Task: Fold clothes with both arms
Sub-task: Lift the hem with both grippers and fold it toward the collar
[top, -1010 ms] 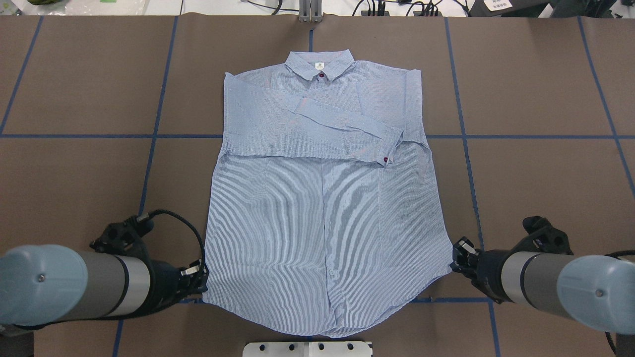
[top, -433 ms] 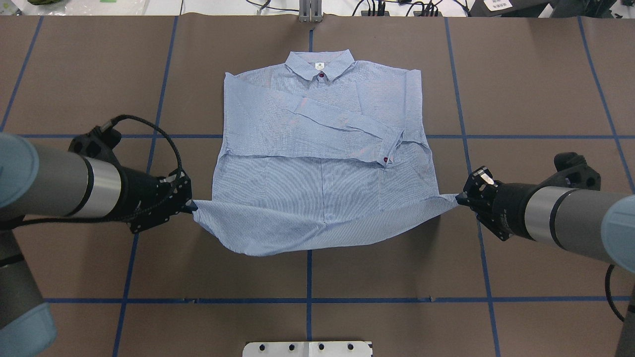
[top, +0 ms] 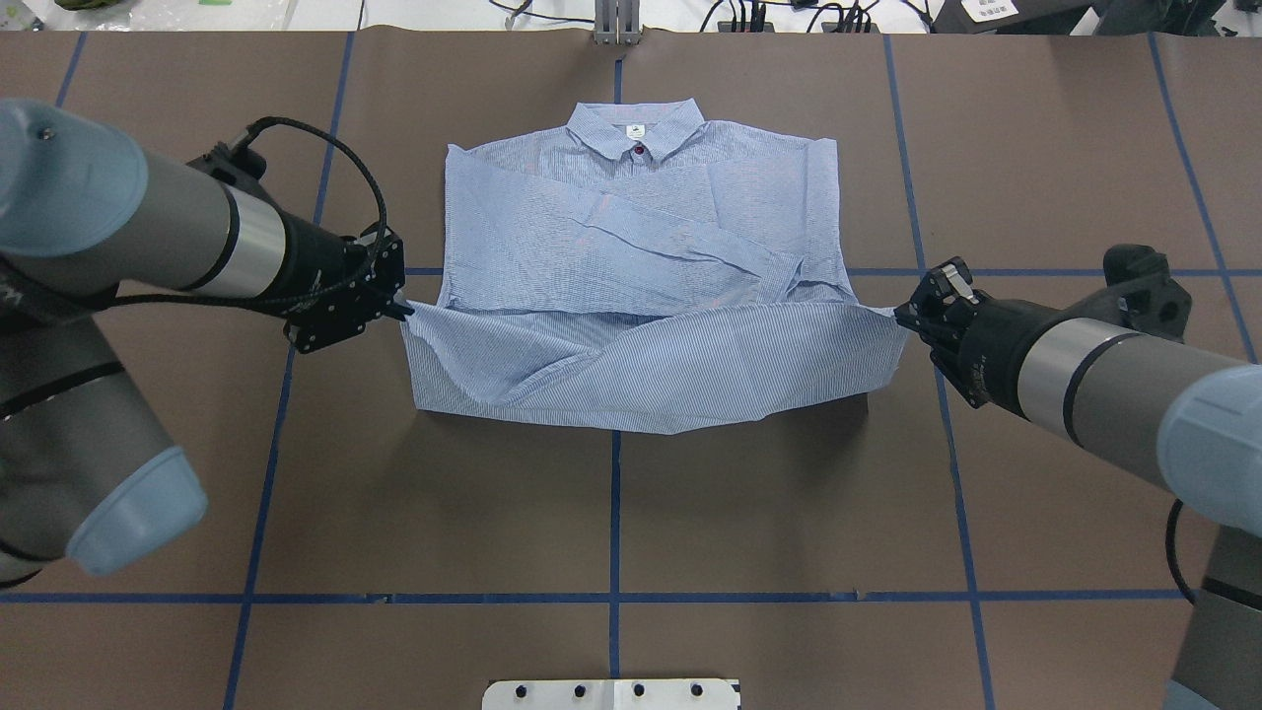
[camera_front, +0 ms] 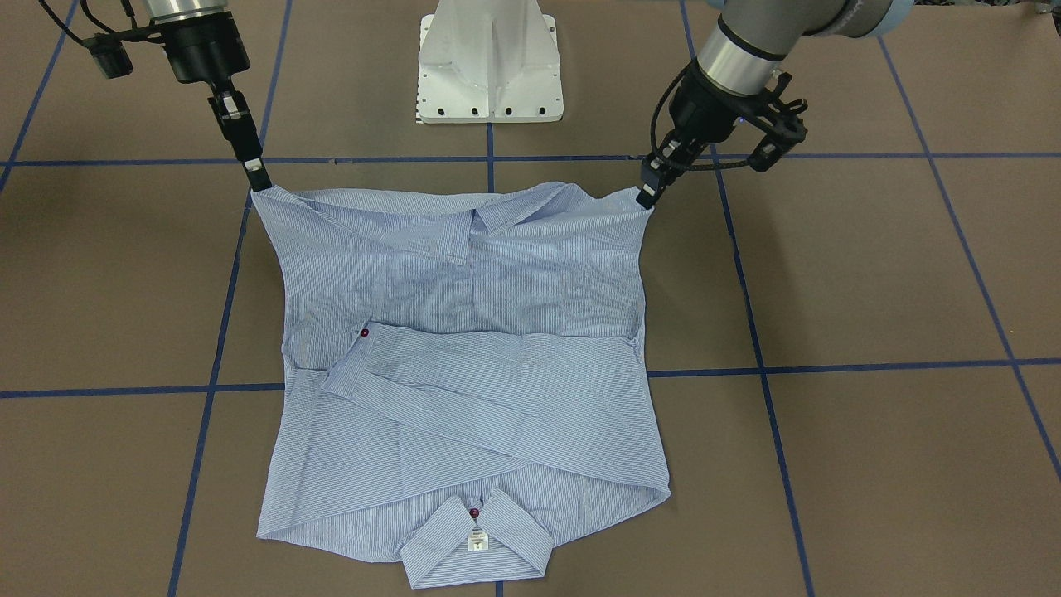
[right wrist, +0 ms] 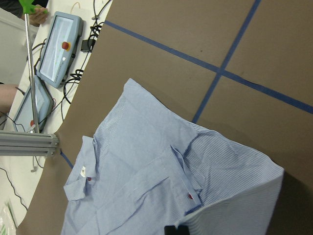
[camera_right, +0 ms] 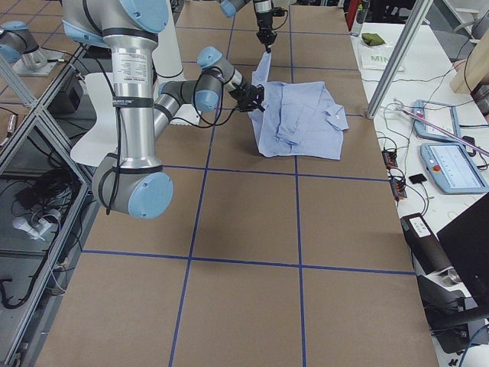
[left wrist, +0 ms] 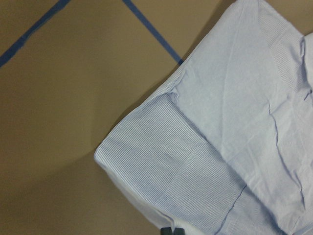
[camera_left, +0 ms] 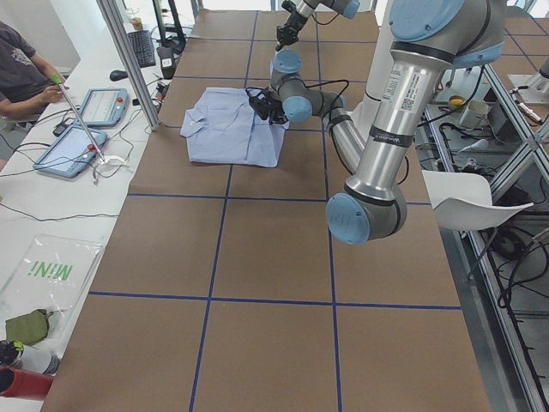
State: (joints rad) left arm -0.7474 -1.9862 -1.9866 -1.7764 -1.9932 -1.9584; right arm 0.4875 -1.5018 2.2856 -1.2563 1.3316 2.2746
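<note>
The light blue striped shirt (top: 631, 227) lies face up on the brown table, collar at the far side and sleeves folded across the chest. My left gripper (top: 404, 308) is shut on the left hem corner. My right gripper (top: 899, 316) is shut on the right hem corner. Both hold the hem raised and stretched above the shirt's middle, and the lower half hangs doubled beneath it. In the front-facing view the left gripper (camera_front: 645, 197) and right gripper (camera_front: 259, 178) hold the corners above the shirt (camera_front: 464, 398). The wrist views show the cloth (left wrist: 220, 147) (right wrist: 146, 186) just ahead of the fingertips.
The white pedestal base (camera_front: 489, 66) stands at the table's near edge between the arms. Blue tape lines (top: 613, 513) grid the brown table. At the far edge are an aluminium post (top: 616, 25), tablets (camera_right: 451, 164) and cables. A person (camera_left: 21, 73) sits there.
Both grippers have lifted the hem corners from the near edge and carried them toward the collar. The hem has gone from flat to raised and doubled over the shirt's lower half.
</note>
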